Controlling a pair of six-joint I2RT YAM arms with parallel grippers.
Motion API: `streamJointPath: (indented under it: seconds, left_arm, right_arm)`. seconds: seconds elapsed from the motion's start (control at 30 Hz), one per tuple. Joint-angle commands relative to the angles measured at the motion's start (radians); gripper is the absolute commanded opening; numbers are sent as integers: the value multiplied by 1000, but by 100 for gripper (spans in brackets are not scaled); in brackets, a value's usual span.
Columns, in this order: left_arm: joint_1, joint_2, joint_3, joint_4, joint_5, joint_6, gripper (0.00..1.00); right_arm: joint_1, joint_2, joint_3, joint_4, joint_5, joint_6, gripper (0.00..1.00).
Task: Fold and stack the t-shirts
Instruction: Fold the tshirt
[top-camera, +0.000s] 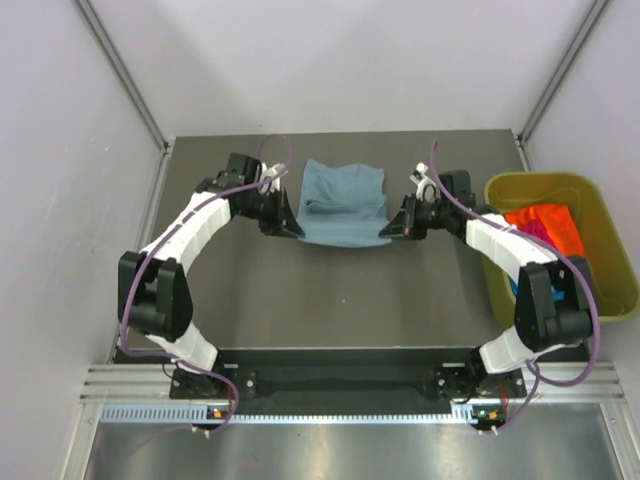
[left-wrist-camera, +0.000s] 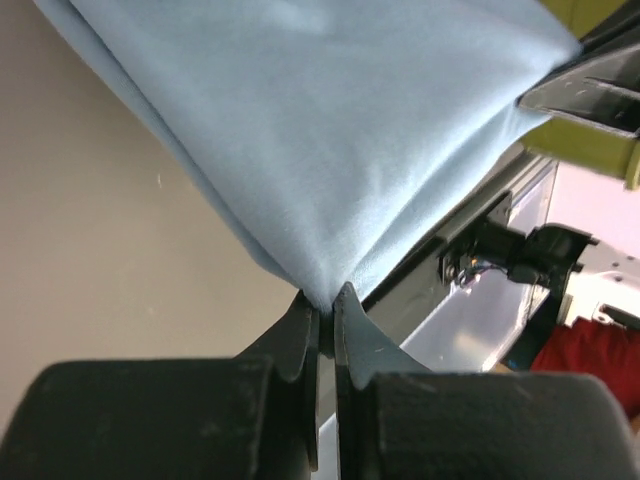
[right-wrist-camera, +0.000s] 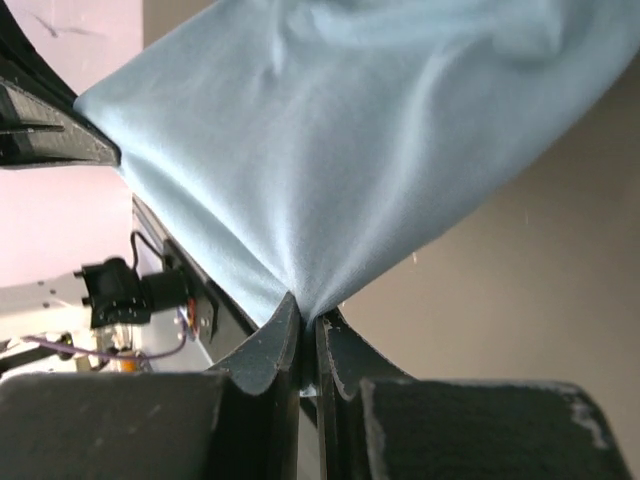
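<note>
Evidently mid-fold; our left gripper (left-wrist-camera: 325, 300) and right gripper (right-wrist-camera: 306, 318) each pinch a corner of the grey-blue t-shirt (top-camera: 345, 200); next we should carry both evenly across.

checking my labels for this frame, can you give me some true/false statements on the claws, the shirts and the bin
1. The left claw and the right claw are each shut on the grey-blue t-shirt. True.
2. The bin stands at the left side of the table. False: it stands at the right side.
3. An orange t-shirt lies in the bin. True.
4. The grey-blue t-shirt is inside the bin. False: it is over the table, pinched by one claw at each end of its near edge.
</note>
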Motion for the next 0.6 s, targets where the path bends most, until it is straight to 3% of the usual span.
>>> streamJointPath:
  seconds: [0.0,0.3,0.57]
  left_arm:
    - [-6,-72,-87,-44,-28,-2,0]
    - [-41,-121,-194,-90,-37,-1,0]
    - [-39,-72,-11,-64,-78,25,0]
  right_arm:
    - [-40,-70,-69,-88,30,-44,0]
    - [-32,-150,-184,-101,32,-65,0]
    - [-34,-167,-51,-71,18,-59,0]
